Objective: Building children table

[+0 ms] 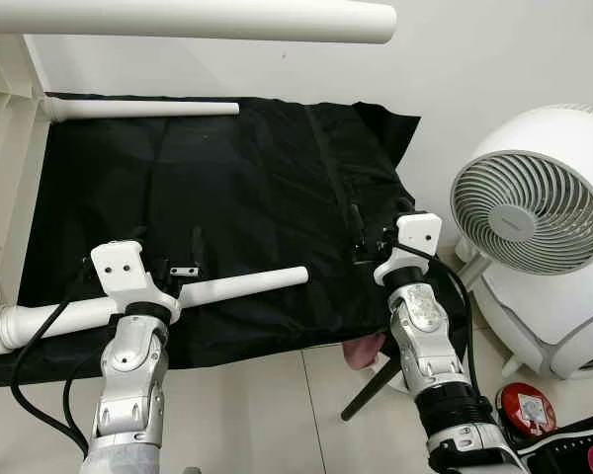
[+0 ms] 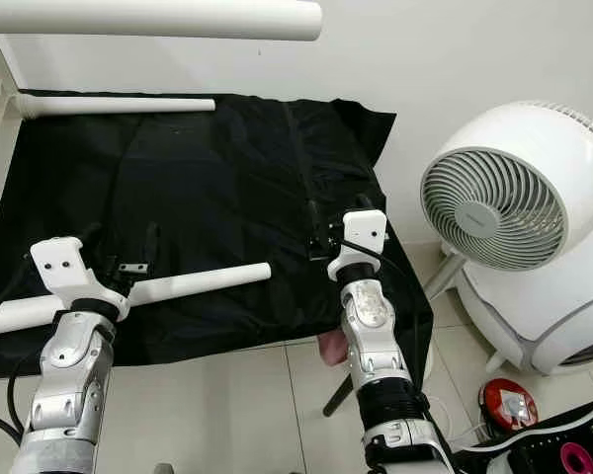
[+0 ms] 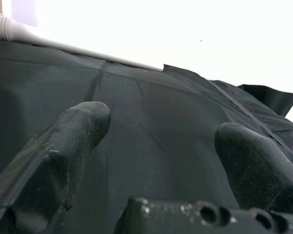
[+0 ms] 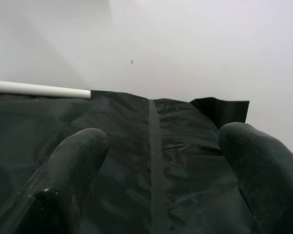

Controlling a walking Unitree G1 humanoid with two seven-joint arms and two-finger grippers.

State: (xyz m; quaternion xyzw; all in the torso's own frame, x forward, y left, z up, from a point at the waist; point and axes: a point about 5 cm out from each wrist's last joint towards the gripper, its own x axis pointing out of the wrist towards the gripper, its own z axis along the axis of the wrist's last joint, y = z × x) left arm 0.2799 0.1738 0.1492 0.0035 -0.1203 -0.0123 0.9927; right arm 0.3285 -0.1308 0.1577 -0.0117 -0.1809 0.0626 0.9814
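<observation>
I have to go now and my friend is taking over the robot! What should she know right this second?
Left end effector: open, holding nothing, above the black cloth.
Right end effector: open, holding nothing, over the cloth's right part.
Things: one white table leg pokes out over the cloth's near edge, beside the left arm; another leg along the far edge; a third overhead. All join a white frame at the left.
A white fan stands on the right.
Done: three legs look fitted.
Left: cannot tell whether more parts remain.
</observation>
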